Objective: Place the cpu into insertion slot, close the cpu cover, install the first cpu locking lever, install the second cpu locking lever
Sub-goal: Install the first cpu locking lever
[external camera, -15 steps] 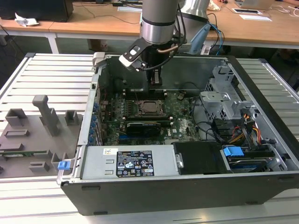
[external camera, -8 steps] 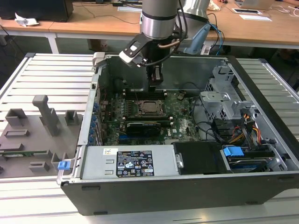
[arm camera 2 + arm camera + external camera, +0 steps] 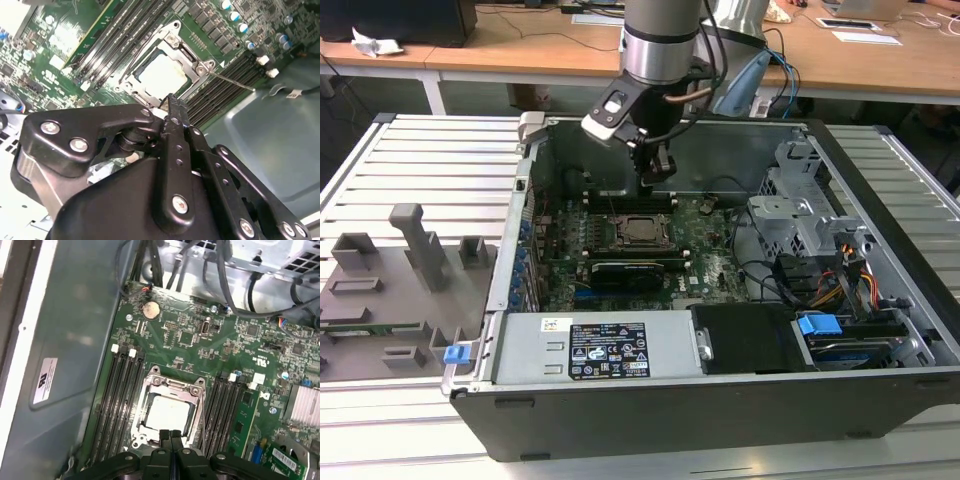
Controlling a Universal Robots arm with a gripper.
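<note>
Silvery cpu close by tool

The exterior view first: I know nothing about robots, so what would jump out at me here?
The robot arm hangs from above into an open computer case, its hand just over the green motherboard. In the first wrist view, the pale square cpu lies framed by the silver cpu cover, with the shut hand right at its edge.
</note>
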